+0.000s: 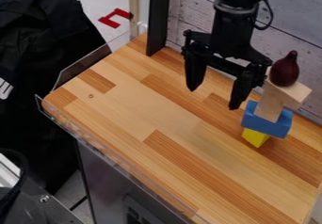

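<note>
Wooden counter [135, 110], black fabric [41, 35] at left, red angular shape [108, 22], pale plank wall [292, 13]

Over by the pale wall, I see a small tower standing on the wooden counter [135, 108]. A yellow block [254, 137] is at the bottom, partly hidden beneath a wider blue block [267, 121]. Above that rises plain pale wood [271, 103], narrow below and broader on top, where a glossy, dark maroon, rounded piece [285, 72] sits upright, stubby tip up.
</note>
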`<state>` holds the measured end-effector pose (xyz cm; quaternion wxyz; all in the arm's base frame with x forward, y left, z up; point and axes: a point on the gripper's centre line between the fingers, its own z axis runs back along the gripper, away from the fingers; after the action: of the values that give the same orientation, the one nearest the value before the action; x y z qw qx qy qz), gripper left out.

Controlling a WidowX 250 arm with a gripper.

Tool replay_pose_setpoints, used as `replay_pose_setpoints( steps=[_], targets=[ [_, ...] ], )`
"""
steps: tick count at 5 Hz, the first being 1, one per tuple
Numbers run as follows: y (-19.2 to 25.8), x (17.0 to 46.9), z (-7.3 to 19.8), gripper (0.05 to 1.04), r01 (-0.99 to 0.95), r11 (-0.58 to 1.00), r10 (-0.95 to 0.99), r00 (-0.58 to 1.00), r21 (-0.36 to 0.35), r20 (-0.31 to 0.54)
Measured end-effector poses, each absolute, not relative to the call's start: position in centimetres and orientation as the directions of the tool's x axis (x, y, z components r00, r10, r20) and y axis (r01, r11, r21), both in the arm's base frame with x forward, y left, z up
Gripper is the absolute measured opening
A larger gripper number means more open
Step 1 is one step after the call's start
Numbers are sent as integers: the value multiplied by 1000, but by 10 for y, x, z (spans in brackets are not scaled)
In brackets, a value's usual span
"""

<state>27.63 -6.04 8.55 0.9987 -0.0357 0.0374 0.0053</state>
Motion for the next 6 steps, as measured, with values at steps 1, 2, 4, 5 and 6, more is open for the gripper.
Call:
replay_pose_setpoints(
  steps=[1, 2, 4, 5, 6],
  targets=[
    [-61, 272, 77, 1000, -16, 998, 8, 994, -67, -109],
    [-62, 271, 81, 1000, -13, 994, 5, 997, -107, -72],
    [-61, 273, 98, 1000, 4, 990, -4, 1000, -140, -1],
    [-73, 284, 124, 999, 81, 990, -73, 994, -111, 79],
    [-89, 292, 151, 999, 167, 982, -156, 979, -86, 128]
  ],
)
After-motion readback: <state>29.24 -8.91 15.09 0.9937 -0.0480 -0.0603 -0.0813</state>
